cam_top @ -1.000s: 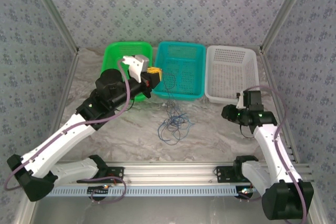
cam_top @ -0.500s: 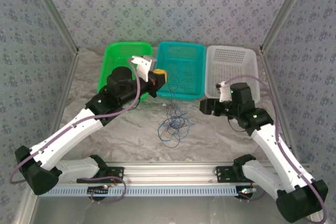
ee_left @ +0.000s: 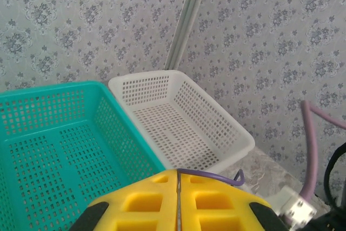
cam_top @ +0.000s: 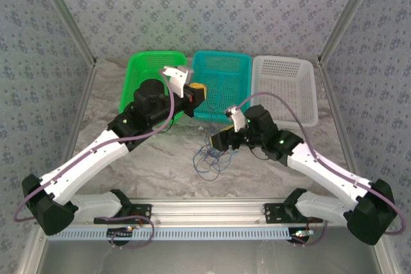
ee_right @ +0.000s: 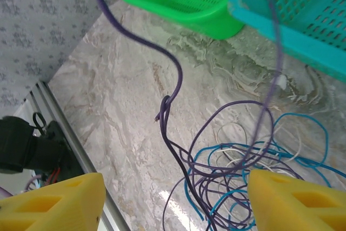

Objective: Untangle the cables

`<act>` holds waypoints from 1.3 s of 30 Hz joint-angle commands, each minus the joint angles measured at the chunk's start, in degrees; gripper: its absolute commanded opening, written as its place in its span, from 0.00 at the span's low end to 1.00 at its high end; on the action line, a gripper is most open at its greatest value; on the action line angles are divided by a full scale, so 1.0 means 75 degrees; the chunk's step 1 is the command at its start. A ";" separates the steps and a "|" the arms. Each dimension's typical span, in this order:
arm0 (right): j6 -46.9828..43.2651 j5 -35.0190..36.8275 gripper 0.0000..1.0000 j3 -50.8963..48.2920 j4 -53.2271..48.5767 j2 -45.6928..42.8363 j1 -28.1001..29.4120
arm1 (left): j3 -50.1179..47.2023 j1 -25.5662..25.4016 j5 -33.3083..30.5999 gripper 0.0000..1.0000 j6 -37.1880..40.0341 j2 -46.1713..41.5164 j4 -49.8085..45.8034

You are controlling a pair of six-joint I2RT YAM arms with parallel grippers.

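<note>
The cables (cam_top: 210, 154) lie as a loose tangle of thin blue, white and purple loops on the marble table in front of the teal basket. My left gripper (cam_top: 196, 92) hangs over the teal basket's left rim, its yellow fingers shut on a purple cable (ee_left: 210, 175) that hangs down to the tangle. In the left wrist view the gripper (ee_left: 178, 186) has its pads pressed together. My right gripper (cam_top: 218, 143) hovers just right of the pile and above it. In the right wrist view that gripper (ee_right: 173, 204) stands open, and the tangled cables (ee_right: 246, 179) lie between and below the fingers.
Three baskets line the back: green (cam_top: 142, 68), teal (cam_top: 236, 94) and white (cam_top: 292, 88). Papered walls close in both sides. An aluminium rail (cam_top: 205, 213) runs along the near edge. The raised purple strand (ee_right: 174, 71) hangs ahead of my right gripper.
My right arm has swung left from beside the white basket to the tangle, and its jaws have opened wider. My left gripper has shifted slightly right, still pinching the purple cable.
</note>
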 commanded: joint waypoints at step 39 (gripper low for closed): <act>-0.0889 0.1996 0.83 0.0048 -0.1606 -0.1650 -0.0878 | 0.2416 0.0233 0.0367 0.12 0.0946 0.1631 0.0481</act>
